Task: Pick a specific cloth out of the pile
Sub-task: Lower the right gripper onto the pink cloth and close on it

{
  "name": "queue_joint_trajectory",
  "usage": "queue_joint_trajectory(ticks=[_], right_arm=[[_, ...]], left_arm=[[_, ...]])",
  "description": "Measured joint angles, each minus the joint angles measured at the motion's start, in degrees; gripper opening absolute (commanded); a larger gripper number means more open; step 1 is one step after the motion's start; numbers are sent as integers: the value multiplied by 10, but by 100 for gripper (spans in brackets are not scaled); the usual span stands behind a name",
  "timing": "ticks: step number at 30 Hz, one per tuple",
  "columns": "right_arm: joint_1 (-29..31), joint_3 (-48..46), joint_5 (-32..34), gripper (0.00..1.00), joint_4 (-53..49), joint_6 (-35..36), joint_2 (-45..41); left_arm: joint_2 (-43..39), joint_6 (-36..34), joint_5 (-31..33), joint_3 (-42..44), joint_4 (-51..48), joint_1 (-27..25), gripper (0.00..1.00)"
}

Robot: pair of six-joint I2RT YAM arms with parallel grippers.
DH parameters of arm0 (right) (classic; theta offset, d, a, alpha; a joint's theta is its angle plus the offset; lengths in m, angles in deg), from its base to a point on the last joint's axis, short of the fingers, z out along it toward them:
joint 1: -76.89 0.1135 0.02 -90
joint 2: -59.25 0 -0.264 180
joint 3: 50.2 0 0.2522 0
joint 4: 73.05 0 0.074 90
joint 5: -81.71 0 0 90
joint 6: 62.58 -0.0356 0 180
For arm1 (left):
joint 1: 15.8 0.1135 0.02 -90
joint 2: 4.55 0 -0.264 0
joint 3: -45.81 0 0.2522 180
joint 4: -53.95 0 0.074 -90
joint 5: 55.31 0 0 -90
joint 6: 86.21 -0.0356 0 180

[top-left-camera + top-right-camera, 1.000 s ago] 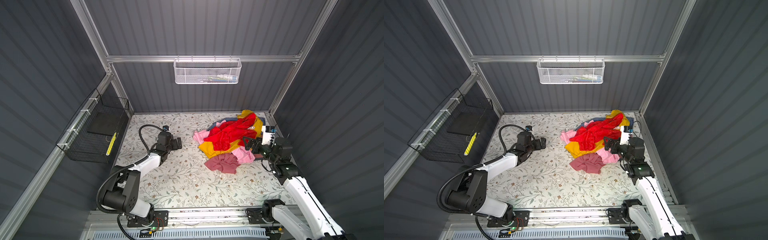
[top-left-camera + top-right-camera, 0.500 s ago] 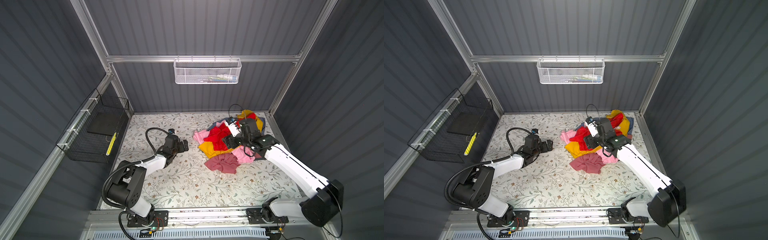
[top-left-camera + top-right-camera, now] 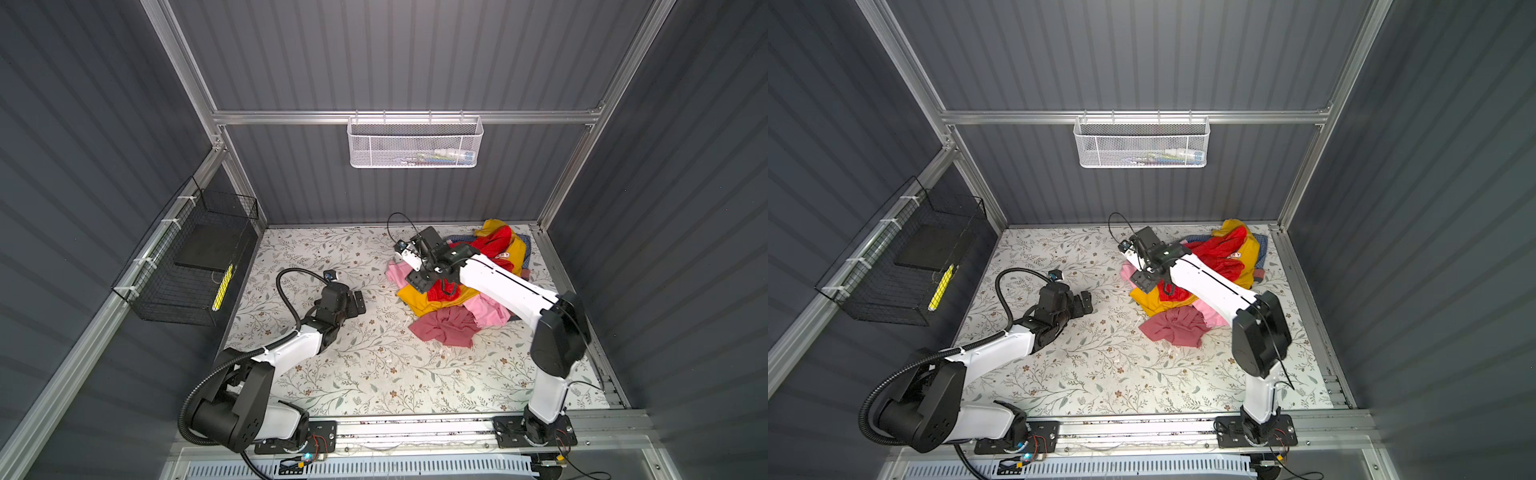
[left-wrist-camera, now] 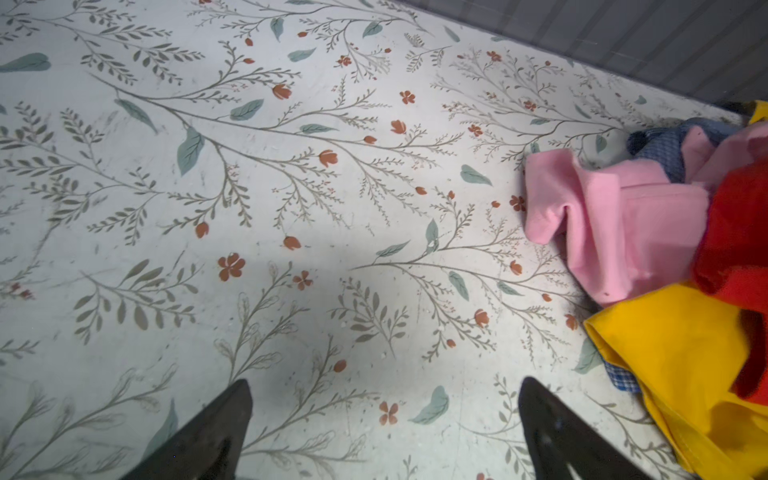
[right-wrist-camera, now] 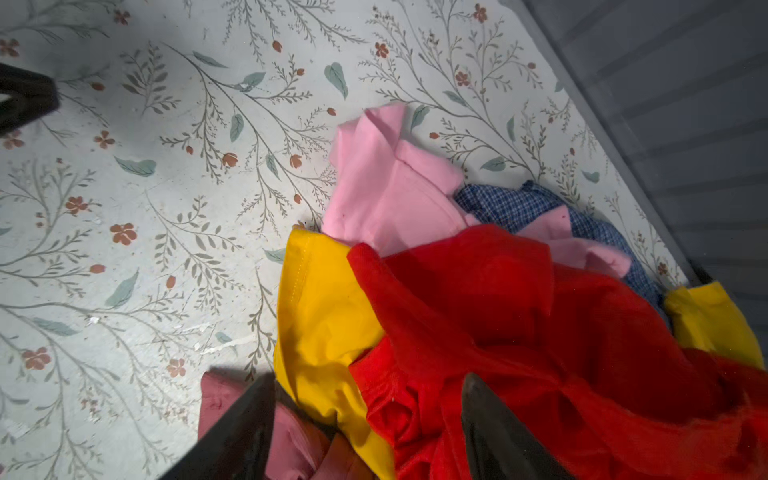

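We count five cloths in the pile (image 3: pixel 428 303); one label (image 3: pixel 503 255) reads "RY"; left jaws spread wide, right jaws part open.

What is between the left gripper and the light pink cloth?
Only bare floral tabletop: the left wrist view shows it stretching from the open left gripper to the light pink cloth, and both top views show the same.

left gripper (image 3: pixel 357 302) over mat (image 3: pixel 374 365), apart from pile (image 3: pixel 446 328) | right gripper (image 3: pixel 423 286) above pile's left edge
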Motion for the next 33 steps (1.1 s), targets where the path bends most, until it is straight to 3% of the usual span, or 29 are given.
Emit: queue_joint_trajectory(ticks=[6,15,20,23,33], right_arm=[[16,101,17,78,-28,5,114],[19,211,40,77,-53,1,210],[19,264,54,71,-56,-2,265],[19,280,62,62,-54,-4,292],[17,305,75,14,-56,-17,347]], left_arm=[[-37,-13,31,5,-40,0,100],[-46,-27,49,6,-71,8,100],[-47,-31,49,9,-76,8,100],[-53,-33,49,9,-82,9,100],[-82,-37,49,12,-93,12,100]])
